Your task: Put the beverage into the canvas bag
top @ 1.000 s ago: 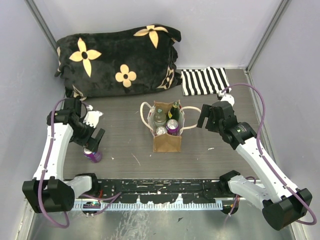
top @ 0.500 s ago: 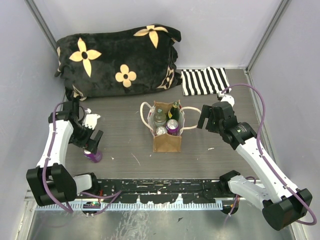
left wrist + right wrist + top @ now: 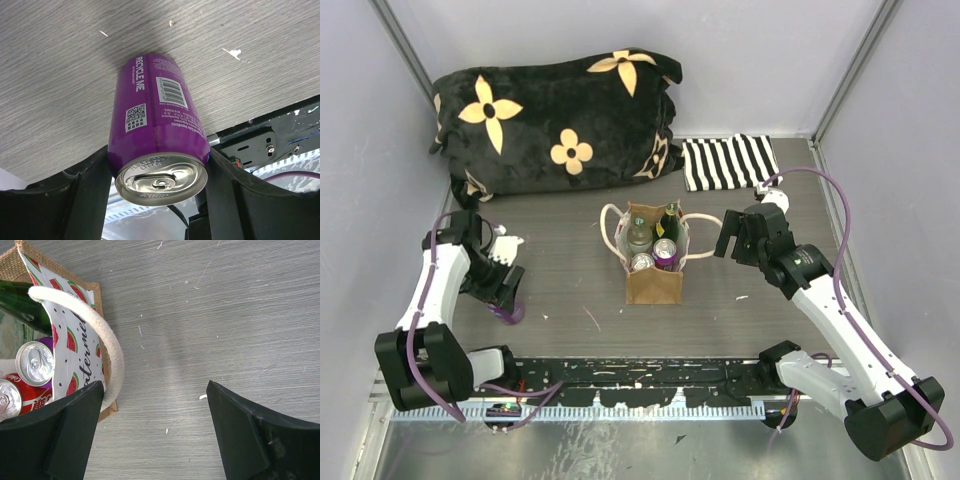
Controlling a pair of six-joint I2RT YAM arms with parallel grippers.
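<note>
The beverage is a purple can [image 3: 510,313] [image 3: 155,125] standing on the grey table at the left, and my left gripper [image 3: 508,290] [image 3: 157,155] is shut on it, both fingers pressed against its sides just under the top rim. The canvas bag [image 3: 654,285] [image 3: 95,295] stands at the table's middle, holding bottles and cans [image 3: 653,250]. My right gripper [image 3: 728,235] [image 3: 155,390] hovers open just right of the bag. Its left finger is next to the cream rope handle [image 3: 107,342], with only bare table between the fingers.
A big black plush item with yellow flowers [image 3: 560,120] fills the back left. A black-and-white striped cloth [image 3: 728,162] lies at the back right. A black rail [image 3: 640,375] runs along the near edge, close to the purple can.
My left gripper has come down around the purple can and its fingers have closed onto it. The right arm and the bag have not moved.
</note>
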